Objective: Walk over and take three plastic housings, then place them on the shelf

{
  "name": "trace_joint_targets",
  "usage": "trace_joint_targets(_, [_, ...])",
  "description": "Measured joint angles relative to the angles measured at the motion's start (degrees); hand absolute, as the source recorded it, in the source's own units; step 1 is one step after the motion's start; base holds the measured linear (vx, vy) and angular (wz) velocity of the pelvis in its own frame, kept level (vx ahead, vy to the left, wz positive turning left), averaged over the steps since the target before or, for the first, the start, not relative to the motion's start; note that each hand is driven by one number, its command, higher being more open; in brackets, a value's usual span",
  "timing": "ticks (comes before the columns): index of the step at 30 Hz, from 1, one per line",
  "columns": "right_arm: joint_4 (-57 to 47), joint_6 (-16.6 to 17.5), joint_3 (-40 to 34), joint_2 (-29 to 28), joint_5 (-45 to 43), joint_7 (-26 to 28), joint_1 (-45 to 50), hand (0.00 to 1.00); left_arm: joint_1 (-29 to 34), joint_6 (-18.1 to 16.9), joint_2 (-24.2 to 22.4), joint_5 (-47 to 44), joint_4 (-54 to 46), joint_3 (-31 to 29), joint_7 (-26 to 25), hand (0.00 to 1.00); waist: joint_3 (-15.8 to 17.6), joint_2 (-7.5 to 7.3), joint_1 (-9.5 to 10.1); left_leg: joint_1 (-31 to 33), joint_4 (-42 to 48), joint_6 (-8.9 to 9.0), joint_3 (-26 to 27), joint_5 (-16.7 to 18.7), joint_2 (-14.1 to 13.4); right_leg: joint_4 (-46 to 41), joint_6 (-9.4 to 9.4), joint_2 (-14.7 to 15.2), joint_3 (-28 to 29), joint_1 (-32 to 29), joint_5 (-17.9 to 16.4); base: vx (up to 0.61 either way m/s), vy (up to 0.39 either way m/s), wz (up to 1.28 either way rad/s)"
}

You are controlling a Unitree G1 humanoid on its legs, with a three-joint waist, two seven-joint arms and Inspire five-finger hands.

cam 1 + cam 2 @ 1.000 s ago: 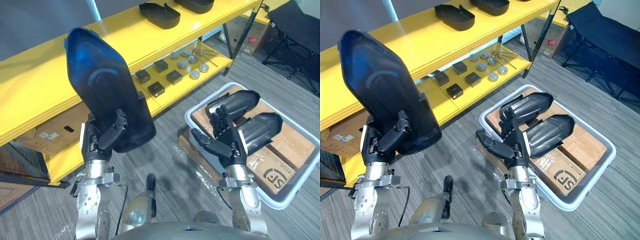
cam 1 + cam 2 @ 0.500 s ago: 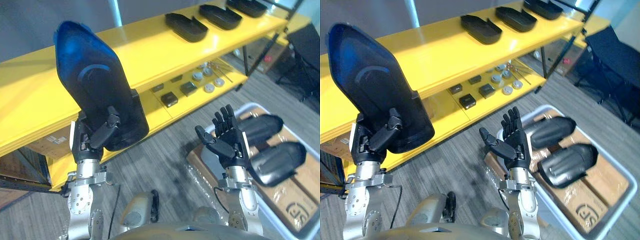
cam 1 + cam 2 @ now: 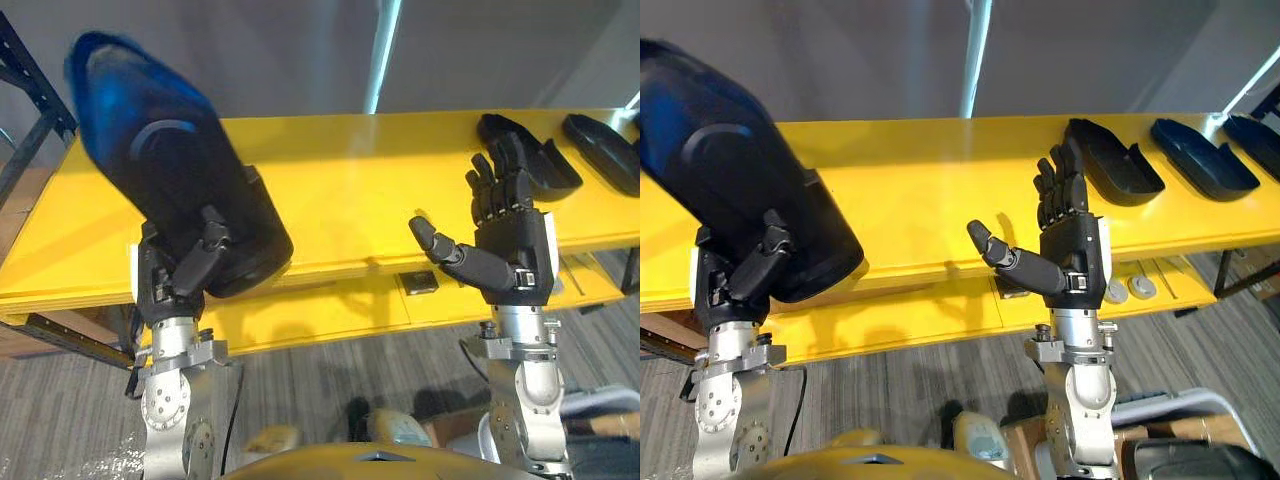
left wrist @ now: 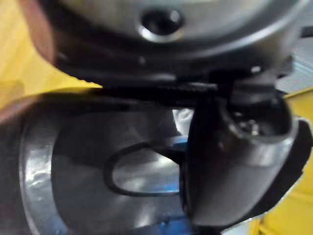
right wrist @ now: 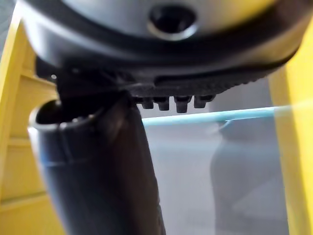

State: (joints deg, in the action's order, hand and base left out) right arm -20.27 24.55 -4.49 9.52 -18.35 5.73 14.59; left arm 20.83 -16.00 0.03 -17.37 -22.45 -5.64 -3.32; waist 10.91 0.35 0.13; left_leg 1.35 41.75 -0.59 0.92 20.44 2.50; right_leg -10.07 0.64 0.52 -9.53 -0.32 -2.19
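Note:
My left hand (image 3: 180,275) is shut on a large dark plastic housing (image 3: 170,180), held upright in front of the yellow shelf (image 3: 350,190). Its thumb presses the housing's glossy face (image 4: 98,161) in the left wrist view. My right hand (image 3: 505,250) is raised in front of the shelf, open, fingers straight and holding nothing. Its thumb (image 5: 98,171) shows close up in the right wrist view. More dark housings (image 3: 1112,160) (image 3: 1195,158) lie on the shelf's top board at the right. The left part of the top board is bare.
A lower yellow shelf board (image 3: 940,310) carries small round metal parts (image 3: 1128,290) and a dark square block (image 3: 418,283). A black rack post (image 3: 25,60) stands at far left. Grey wall rises behind. A white bin corner (image 3: 1160,405) shows at bottom right.
The camera has swung up and left to face the shelf head-on; the bin with its housings has mostly left the view. My right hand has risen higher, open. The left hand keeps its housing.

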Motion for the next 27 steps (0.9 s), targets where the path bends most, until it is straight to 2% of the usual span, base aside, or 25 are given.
trace_joint_targets(1, [0.12, 0.0, -1.64, -0.53, 0.01, -0.18, -0.57, 1.0, -0.3, -0.1, 0.58, 0.03, 0.0, -0.21, 0.17, 0.0, 0.14, -0.43, 0.52, 1.62, 0.58, -0.98, 2.49, 1.56, -2.12, 1.22, 0.48, 0.18, 0.1, 1.68, -0.29, 0.26, -0.024, 0.29])
trace_joint_targets(2, [0.12, 0.03, -2.85, -0.73, 0.02, -0.31, -1.11, 1.0, -0.53, -0.09, 0.7, 0.03, 0.0, -0.38, 0.3, 0.0, 0.13, -0.64, 0.54, 2.79, -0.03, -0.77, 3.72, 1.91, -3.46, 1.79, 0.48, 0.52, 0.07, 2.35, -0.29, 0.24, 0.004, 0.14])
trace_joint_targets(3, [0.14, 0.75, -6.4, -0.76, 0.07, -1.5, -2.92, 1.0, -2.16, -0.13, 0.68, 0.08, 0.12, -0.17, 0.61, 0.0, 0.12, -0.38, 0.03, 5.44, -5.98, 0.71, 5.82, 1.71, -7.42, 1.86, -0.8, 2.45, -0.96, 3.04, -0.43, 0.18, 0.044, 0.22])
trace_joint_targets(4, [0.14, 1.03, -7.73, -0.74, 0.12, -2.07, -3.26, 1.0, -3.26, -0.17, 0.69, 0.13, 0.5, -0.07, 0.93, 0.0, 0.12, -0.12, -0.42, 5.65, -9.87, 1.73, 6.13, 0.59, -8.54, 1.32, -1.51, 3.12, -1.37, 3.17, -0.91, 0.18, 0.131, 0.22])
trace_joint_targets(5, [0.06, 1.26, -9.91, -0.55, 0.26, -2.88, -3.49, 1.0, -5.26, -0.19, 0.79, 0.17, 1.26, 0.32, 1.21, 0.0, 0.2, 0.76, -0.82, 4.98, -15.93, 3.22, 7.37, -5.81, -10.28, 0.31, -2.74, 3.79, -1.35, 3.29, -1.76, 0.13, 0.234, 0.11])
trace_joint_targets(6, [0.18, 1.19, -11.77, -0.75, 1.28, -4.35, -3.54, 1.0, -7.39, -0.31, 1.01, 0.15, 2.6, 0.72, 2.11, 0.0, 0.16, 0.76, -1.38, 2.84, -19.01, 2.39, 9.1, -9.08, -8.82, -1.18, -3.84, 5.89, -0.53, 3.17, -2.75, 0.12, 0.276, 0.04])
trace_joint_targets(8, [-0.44, 1.19, -13.41, -0.77, 1.95, -5.51, -3.69, 1.0, -8.99, -0.36, 2.25, 0.17, 2.59, 0.97, 3.23, 0.0, -0.31, 0.32, -3.23, 1.19, -23.69, 0.75, 10.67, -10.65, -5.76, -0.87, -3.84, 8.48, 1.15, 2.45, -2.77, 0.1, 0.251, -0.05])
trace_joint_targets(9, [-0.55, 1.19, -14.14, -0.78, 2.39, -5.94, -3.77, 1.0, -9.59, -0.35, 2.8, 0.19, 2.55, 0.9, 4.06, 0.0, -0.35, 0.28, -3.53, 1.11, -24.56, 0.39, 11.28, -10.89, -5.05, -0.45, -3.95, 8.88, 1.63, 2.38, -2.69, 0.1, 0.21, -0.17])
trace_joint_targets(10, [-0.58, 0.91, -15.03, -0.92, 2.38, -6.22, -3.69, 1.0, -10.52, -0.18, 3.89, 0.74, 2.51, 0.94, 5.88, 0.0, -0.37, 0.22, -3.82, 1.07, -25.01, 0.07, 12.11, -11.07, -4.26, 0.92, -5.31, 9.52, 2.09, 2.24, -1.8, 0.09, 0.157, -0.21])
trace_joint_targets(11, [-0.58, 0.28, -15.77, -1.33, 2.38, -6.25, -3.56, 1.0, -11.13, 0.28, 4.74, 2.21, 2.51, 1.38, 7.5, 0.0, -0.37, 0.14, -4.37, 1.09, -25.01, 0.0, 12.45, -11.05, -3.84, 2.39, -6.74, 9.91, 2.19, 2.7, -0.83, 0.09, 0.132, -0.18])
trace_joint_targets(12, [-0.59, -0.03, -15.86, -1.64, 2.4, -6.23, -3.56, 1.0, -11.26, 0.53, 5.1, 2.52, 2.51, 1.65, 8.55, 0.0, -0.4, 0.09, -4.76, 1.08, -25.01, -0.01, 12.64, -11.03, -3.75, 2.79, -6.99, 10.01, 2.24, 2.84, -0.51, 0.06, 0.09, -0.11])
trace_joint_targets(15, [-0.59, -0.76, -16.27, -3.36, 4.54, -5.73, -2.35, 1.0, -11.8, 3.72, 7.5, 2.55, 2.37, 5.53, 12.83, 0.0, -0.36, 0.01, -5.47, -0.64, -26.24, 0.02, 14.38, -10.73, -3.91, 3.42, -7.16, 9.81, 3.93, 3.17, -0.04, 0.03, 0.038, -0.26])
trace_joint_targets(18, [-0.62, -2.19, -16.28, -3.34, 5.94, -4.73, -1.27, 1.0, -12.93, 6.75, 8.24, 2.65, 2.34, 8.82, 14.17, 0.0, -0.39, -0.08, -6.7, -1.69, -26.93, 0.08, 15.88, -10.29, -4.24, 4.22, -7.25, 9.38, 5.65, 3.38, 0.04, -0.01, 0.002, -0.31])
trace_joint_targets(19, [-0.68, -2.43, -16.36, -3.33, 6.23, -4.57, -1.03, 1.0, -13.56, 7.85, 8.41, 2.66, 2.35, 9.62, 14.17, 0.0, -0.4, -0.05, -6.87, -1.89, -27.13, 0.1, 16.39, -10.26, -4.3, 4.36, -7.35, 9.32, 6.29, 3.32, 0.11, -0.04, 0.007, -0.41])
trace_joint_targets(21, [-0.69, -3.93, -16.44, -3.31, 6.27, -3.37, 0.34, 1.0, -16.63, 12.06, 9.25, 2.61, 2.47, 12.17, 13.6, 0.0, -0.52, 0.15, -8.45, -2.16, -27.14, 0.18, 18.26, -9.87, -4.87, 4.84, -7.34, 8.89, 8.04, 2.92, 0.56, -0.06, 0.026, -0.4])
trace_joint_targets(23, [-0.69, -4.96, -16.57, -3.25, 6.26, -2.11, 1.1, 1.0, -19.96, 14.33, 9.52, 2.38, 4.26, 13.49, 12.55, 0.0, -0.54, 0.19, -9.17, -2.8, -27.49, 0.39, 20.13, -9.71, -5.3, 5.29, -7.22, 8.26, 10.01, 2.4, 1.18, -0.05, 0.017, -0.53])
trace_joint_targets(25, [-0.7, -5.25, -16.84, -3.13, 6.05, -0.44, 1.69, 1.0, -24.17, 16.51, 9.58, 2.31, 8.39, 14.29, 9.55, 0.0, -0.63, 0.32, -10.7, -3.62, -28.11, 0.39, 21.58, -9.71, -5.39, 5.24, -7.4, 8.11, 11.35, 2.14, 1.34, -0.04, 0.024, -0.47])
trace_joint_targets(27, [-0.73, -5.43, -16.86, -3.08, 4.22, 2.18, 2.4, 1.0, -29.74, 18.13, 9.59, 2.24, 16.46, 13.82, 4.27, 0.0, -1.11, 0.97, -12.67, -4.08, -28.25, 0.61, 23.87, -9.56, -5.8, 5.17, -7.43, 7.62, 13.56, 1.24, 1.67, -0.02, 0.025, -0.49])
